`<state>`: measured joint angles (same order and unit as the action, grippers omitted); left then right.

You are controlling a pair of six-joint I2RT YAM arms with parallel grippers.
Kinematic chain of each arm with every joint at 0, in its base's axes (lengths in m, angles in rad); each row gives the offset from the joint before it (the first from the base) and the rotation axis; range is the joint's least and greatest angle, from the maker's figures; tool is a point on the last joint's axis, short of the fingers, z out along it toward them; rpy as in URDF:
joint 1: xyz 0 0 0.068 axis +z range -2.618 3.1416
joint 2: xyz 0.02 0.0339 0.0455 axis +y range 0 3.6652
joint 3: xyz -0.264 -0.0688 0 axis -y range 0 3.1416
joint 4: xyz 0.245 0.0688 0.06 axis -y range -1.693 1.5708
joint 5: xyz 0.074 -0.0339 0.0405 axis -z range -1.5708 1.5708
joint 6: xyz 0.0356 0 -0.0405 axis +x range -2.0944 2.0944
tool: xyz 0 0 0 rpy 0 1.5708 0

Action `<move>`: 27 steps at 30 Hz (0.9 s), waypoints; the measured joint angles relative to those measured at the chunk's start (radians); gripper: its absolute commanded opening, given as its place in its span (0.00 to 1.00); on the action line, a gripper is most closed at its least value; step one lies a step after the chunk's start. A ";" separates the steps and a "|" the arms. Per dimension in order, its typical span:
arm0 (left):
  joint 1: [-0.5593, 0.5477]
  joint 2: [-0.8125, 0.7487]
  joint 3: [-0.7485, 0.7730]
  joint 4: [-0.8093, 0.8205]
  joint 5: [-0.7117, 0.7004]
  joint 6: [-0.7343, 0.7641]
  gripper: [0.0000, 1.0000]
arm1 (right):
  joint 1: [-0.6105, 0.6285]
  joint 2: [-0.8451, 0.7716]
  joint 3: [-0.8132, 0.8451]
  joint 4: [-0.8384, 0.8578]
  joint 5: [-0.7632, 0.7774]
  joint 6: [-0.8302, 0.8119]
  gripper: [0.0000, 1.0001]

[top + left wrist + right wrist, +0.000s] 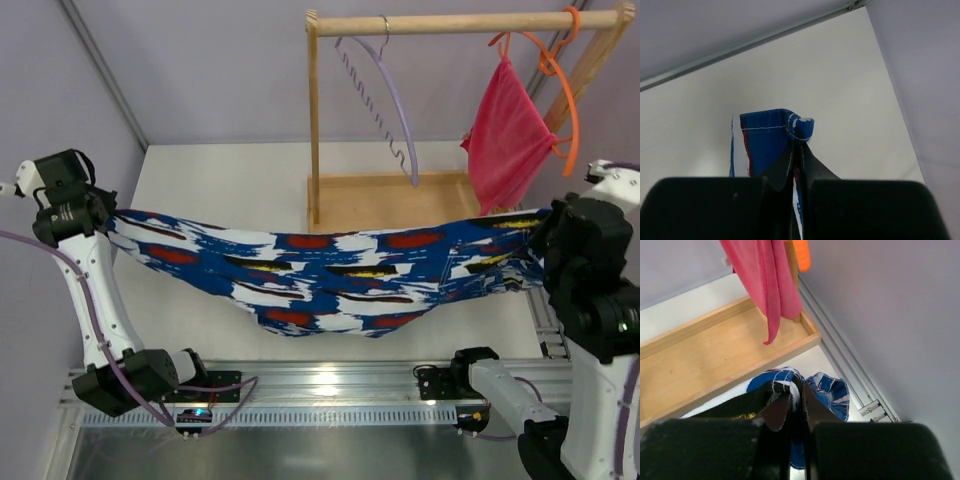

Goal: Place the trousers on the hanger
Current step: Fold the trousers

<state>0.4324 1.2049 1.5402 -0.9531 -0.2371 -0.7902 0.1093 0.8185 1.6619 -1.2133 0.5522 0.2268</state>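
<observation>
The blue patterned trousers (330, 272) hang stretched in the air between both arms, sagging in the middle above the table. My left gripper (103, 216) is shut on their left end, seen as a blue hem (775, 135) in the left wrist view. My right gripper (546, 230) is shut on their right end, seen as bunched blue fabric (827, 390) in the right wrist view. The pale lavender hanger (385, 100) with a zigzag bar hangs by its silver hook from the wooden rail (460, 22), behind the trousers.
A wooden rack with an upright post (314, 120) and a tray base (390, 195) stands at the back. A pink-red cloth (508, 135) hangs on an orange hanger (560, 85) at the rail's right end. Aluminium rails (855, 375) run along the table's right edge.
</observation>
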 measured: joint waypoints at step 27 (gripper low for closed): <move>-0.070 0.709 0.154 0.165 0.076 -0.043 0.00 | -0.224 0.744 -0.202 0.446 -0.153 -0.038 0.04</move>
<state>0.3626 1.9137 1.6947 -0.7883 -0.1612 -0.8337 -0.1146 1.5623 1.4601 -0.7673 0.3988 0.1890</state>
